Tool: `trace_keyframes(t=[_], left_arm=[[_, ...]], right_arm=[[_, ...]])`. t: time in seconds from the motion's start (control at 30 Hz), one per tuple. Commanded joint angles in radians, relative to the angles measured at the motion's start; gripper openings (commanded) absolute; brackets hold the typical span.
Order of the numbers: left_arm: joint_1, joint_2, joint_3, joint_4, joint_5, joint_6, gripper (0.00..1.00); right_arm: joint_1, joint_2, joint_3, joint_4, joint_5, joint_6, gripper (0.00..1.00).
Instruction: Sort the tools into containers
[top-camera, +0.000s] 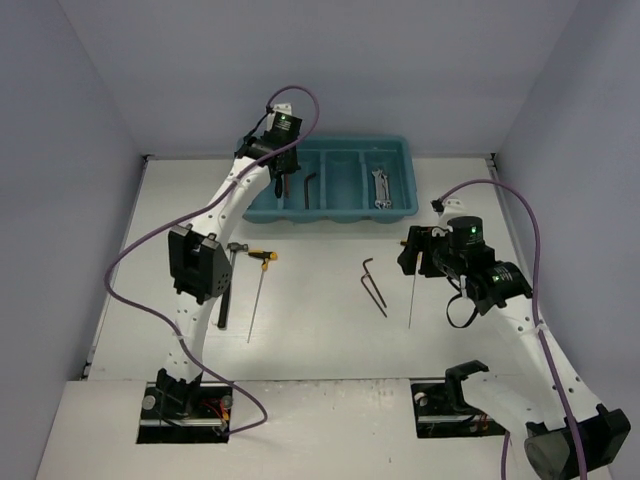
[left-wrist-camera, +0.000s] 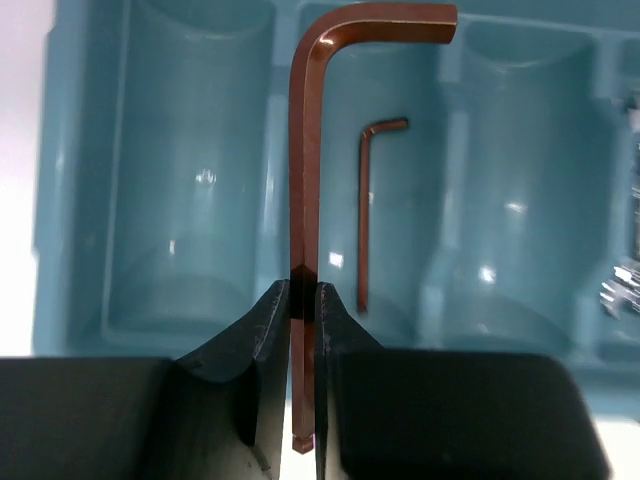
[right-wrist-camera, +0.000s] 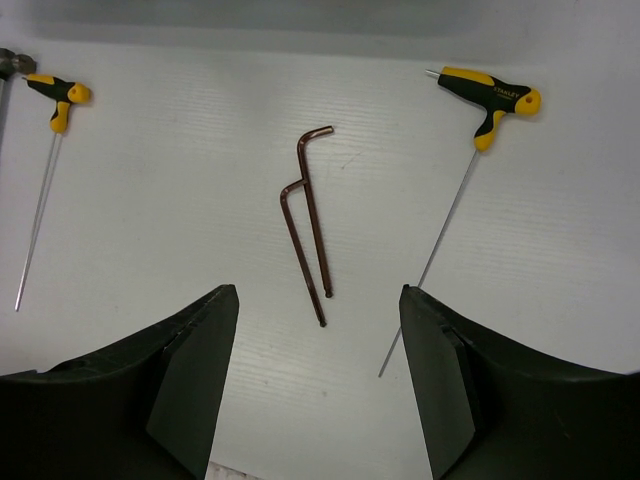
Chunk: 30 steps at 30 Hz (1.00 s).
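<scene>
Right, my left gripper (left-wrist-camera: 303, 305) pinches a brown hex key (left-wrist-camera: 303, 180) above the teal tray (top-camera: 340, 215), upper middle of the overhead frame; a second key (left-wrist-camera: 364, 215) lies in a compartment beneath. My right gripper (right-wrist-camera: 318, 300) stands wide over two hex keys (right-wrist-camera: 313, 220), centre of its view.

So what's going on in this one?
The left gripper is shut on a reddish-brown L-shaped hex key, holding it over the teal plastic tray, where a second hex key and several silver wrenches already lie. The open right gripper hovers over two more hex keys on the table. Two yellow-black T-handle drivers and a black-handled hammer lie there unsorted.
</scene>
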Motion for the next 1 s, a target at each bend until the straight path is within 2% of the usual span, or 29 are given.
trace_keyframes(t=[0.0,0.2,0.3,0.53,0.67,0.97], left_arm=[[0.018,0.099,0.151,0.032,0.097,0.097,0.00],[0.045,0.127,0.092,0.142,0.146,0.102,0.07],[0.049,0.118,0.055,0.199,0.151,0.104,0.18],[0.050,0.068,0.010,0.223,0.201,0.096,0.36],[0.050,-0.092,-0.117,0.255,0.208,0.060,0.44],[0.047,-0.477,-0.442,0.237,0.264,0.001,0.49]], right_arm=[[0.006,0.056,0.023,0.035,-0.008,-0.017,0.63],[0.013,0.156,0.050,0.033,-0.009,-0.029,0.63],[0.026,0.226,0.067,0.035,-0.014,-0.029,0.63],[0.124,0.371,0.100,0.036,0.016,-0.010,0.62],[0.186,0.456,0.112,0.038,0.058,0.003,0.57],[0.224,0.568,0.116,0.049,0.093,-0.025,0.46]])
